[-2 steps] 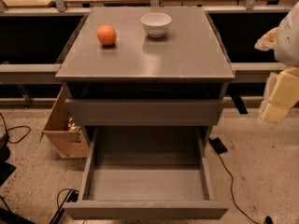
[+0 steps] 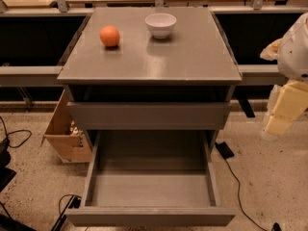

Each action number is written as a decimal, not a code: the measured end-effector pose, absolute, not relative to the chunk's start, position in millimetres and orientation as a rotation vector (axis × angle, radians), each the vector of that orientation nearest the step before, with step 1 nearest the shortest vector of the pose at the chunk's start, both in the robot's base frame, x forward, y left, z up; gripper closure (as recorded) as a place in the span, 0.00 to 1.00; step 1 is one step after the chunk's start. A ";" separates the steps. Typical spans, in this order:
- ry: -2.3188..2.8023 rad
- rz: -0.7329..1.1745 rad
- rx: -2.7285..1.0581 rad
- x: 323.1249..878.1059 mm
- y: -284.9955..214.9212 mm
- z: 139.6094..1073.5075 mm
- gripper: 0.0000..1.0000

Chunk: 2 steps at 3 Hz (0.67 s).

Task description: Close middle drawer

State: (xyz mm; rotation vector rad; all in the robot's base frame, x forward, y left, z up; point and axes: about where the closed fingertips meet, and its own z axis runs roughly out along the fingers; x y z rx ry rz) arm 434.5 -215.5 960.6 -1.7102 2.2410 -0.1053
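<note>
The plain gray, shallow middle drawer (image 2: 150,216) is what I have to shut. It stands pulled far out of the gray cabinet (image 2: 192,66) toward the camera, with its bare floor in full view and its flat handleless front panel at the bottom edge of the view. I judge it sits that way simply because no push has reached it yet. The narrower gray drawer front above it (image 2: 149,115) juts out only slightly under the cabinet top. On that top, well back from the front edge, rest a round orange fruit (image 2: 109,35) and a small white bowl (image 2: 160,24), set apart from each other, where a shove on the drawer should not disturb them. A brown cardboard box (image 2: 65,136) leans beside the cabinet's left flank, and a black cable (image 2: 236,177) trails over the speckled floor on the right. The cream-coloured gripper (image 2: 281,113) hangs at the right edge of the view, well apart from the drawer, about level with the upper drawer front. I read that as a waiting pose before swinging round to the panel. I cannot tell whether it is spread or closed. Against the earlier frame, the drawer, fruit and bowl sit where they were, and only the gripper seems to have sunk a little lower.
</note>
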 end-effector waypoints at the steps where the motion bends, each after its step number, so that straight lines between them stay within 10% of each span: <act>1: 2.247 -0.077 -1.690 419.4 -211.4 921.1 0.00; 2: 2.237 -0.017 -1.643 396.8 -203.0 866.7 0.00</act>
